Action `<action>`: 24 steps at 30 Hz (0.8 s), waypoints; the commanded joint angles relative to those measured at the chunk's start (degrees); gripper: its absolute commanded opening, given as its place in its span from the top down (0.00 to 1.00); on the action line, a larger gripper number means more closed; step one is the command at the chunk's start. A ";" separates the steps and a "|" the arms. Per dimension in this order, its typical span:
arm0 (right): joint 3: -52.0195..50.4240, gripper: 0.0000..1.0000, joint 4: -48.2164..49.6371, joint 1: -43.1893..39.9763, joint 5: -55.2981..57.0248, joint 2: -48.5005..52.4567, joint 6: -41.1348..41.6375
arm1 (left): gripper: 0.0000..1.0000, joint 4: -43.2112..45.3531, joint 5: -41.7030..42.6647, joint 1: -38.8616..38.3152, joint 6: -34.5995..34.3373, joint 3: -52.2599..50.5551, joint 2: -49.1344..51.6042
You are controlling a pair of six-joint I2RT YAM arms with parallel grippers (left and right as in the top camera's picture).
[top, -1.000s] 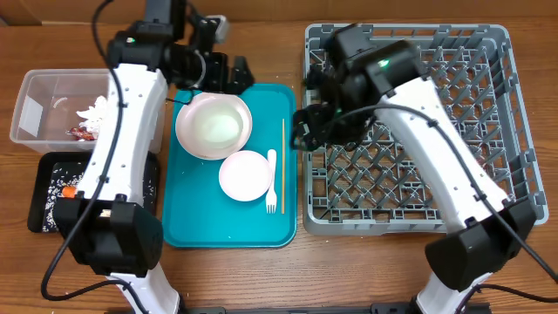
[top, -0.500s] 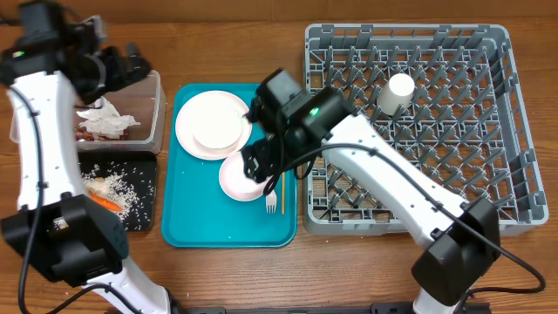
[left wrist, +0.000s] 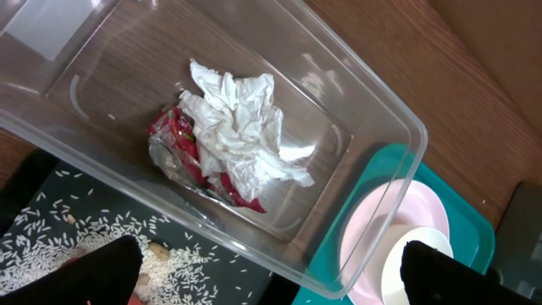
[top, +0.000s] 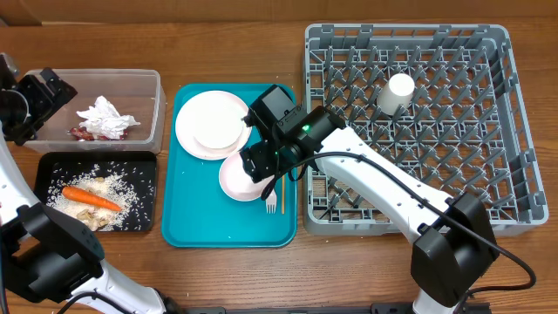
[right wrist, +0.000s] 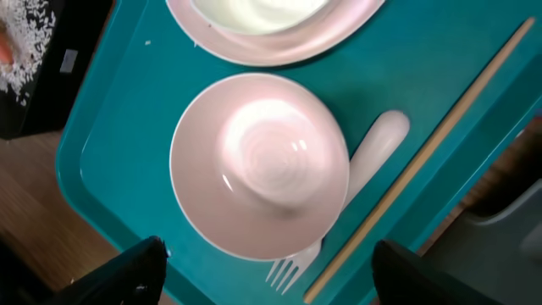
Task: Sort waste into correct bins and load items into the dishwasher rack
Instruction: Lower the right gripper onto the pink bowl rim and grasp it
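My left gripper point(top: 44, 106) is open and empty at the left end of the clear tub point(top: 155, 83), which holds a crumpled white napkin point(left wrist: 246, 127) over a red wrapper point(left wrist: 180, 148). The black tray point(top: 150, 214) holds a carrot point(top: 87, 198), rice point(top: 126, 194) and beige scraps. My right gripper point(top: 266, 170) is open, hovering over the small pink plate point(right wrist: 258, 165) on the teal tray. The white fork point(right wrist: 368, 161) and the chopstick point(right wrist: 423, 161) lie just right of that plate. The large white plate point(top: 193, 118) carries a small white bowl point(top: 220, 131). A white cup point(top: 398, 92) stands in the grey rack point(top: 497, 131).
The teal serving tray point(top: 200, 218) lies between the bins and the rack. The tub sits directly behind the black tray. The rack's pegs stand upright across its whole floor. Bare wooden table runs along the front and back edges.
My left arm swung left from the teal tray to the tub's left end. My right arm moved from the rack to over the pink plate. The cup now stands in the rack.
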 commanded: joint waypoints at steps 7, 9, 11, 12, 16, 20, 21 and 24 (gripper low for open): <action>-0.09 0.22 4.13 0.31 2.45 1.55 -2.58 | 0.00 -0.20 -0.24 -0.09 -0.52 -0.11 0.37; -0.09 0.22 4.68 0.42 2.43 2.60 -3.65 | 0.00 -0.20 -0.24 -0.09 -0.52 -0.11 0.37; -0.09 0.23 4.92 0.42 2.49 3.91 -4.44 | 0.00 -0.20 -0.24 -0.09 -0.52 -0.11 0.37; -0.09 0.23 4.90 0.42 2.56 4.57 -5.38 | 0.00 -0.20 -0.24 -0.15 -0.52 -0.11 0.37; -0.09 0.23 5.40 0.39 3.02 6.84 -9.42 | 0.00 -0.20 -0.24 -0.24 -0.52 -0.11 0.37; -0.09 0.24 6.69 0.39 3.04 8.04 -12.46 | 0.00 -0.20 -0.24 -0.24 -0.52 -0.11 0.37; -0.09 0.24 6.95 0.39 3.08 8.15 -12.68 | 0.00 -0.17 -0.24 -0.24 -0.52 -0.11 0.37; -0.09 0.30 7.67 0.39 3.48 8.35 -12.68 | 0.00 -0.20 -0.24 -0.24 -0.52 -0.11 0.39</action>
